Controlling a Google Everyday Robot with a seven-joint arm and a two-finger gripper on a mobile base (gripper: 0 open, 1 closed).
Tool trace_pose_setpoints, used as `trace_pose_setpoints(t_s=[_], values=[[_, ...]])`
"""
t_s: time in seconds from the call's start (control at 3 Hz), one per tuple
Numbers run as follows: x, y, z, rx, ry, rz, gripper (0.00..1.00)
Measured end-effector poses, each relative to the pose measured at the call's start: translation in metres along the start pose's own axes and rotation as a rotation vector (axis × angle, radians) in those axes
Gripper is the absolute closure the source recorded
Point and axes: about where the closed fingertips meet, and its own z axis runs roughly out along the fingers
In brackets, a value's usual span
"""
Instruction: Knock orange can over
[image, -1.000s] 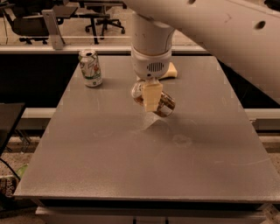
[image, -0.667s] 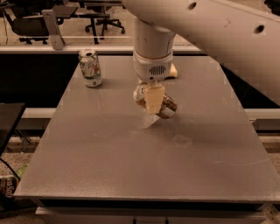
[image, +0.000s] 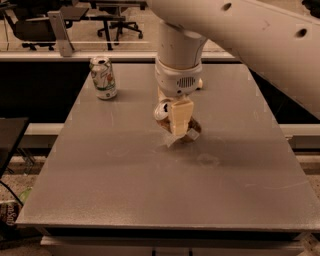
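The orange can (image: 192, 128) is in the middle of the grey table (image: 125, 190). It leans far over, with its silver top (image: 162, 110) pointing left and up and its copper body down to the right. My gripper (image: 179, 120) hangs straight down from the white arm and sits around the can, one finger in front and one behind, touching it and hiding its middle.
A white-and-green can (image: 103, 77) stands upright at the table's back left. A small tan object (image: 199, 83) shows behind the arm's wrist. The big white arm (image: 260, 40) spans the upper right. Office chairs and a ledge lie beyond the table's far edge.
The gripper has shifted slightly right and toward the front. The orange can stays tipped against it. The white-and-green can has not moved.
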Motion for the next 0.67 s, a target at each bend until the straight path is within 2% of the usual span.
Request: trace_pose_setpoints(t_s=[0.33, 0.67], values=[[-0.0021, -0.0041, 0.0002, 0.017, -0.006, -0.003, 0.0], [-0.0021, -0.0041, 0.0002, 0.017, -0.006, -0.003, 0.0]])
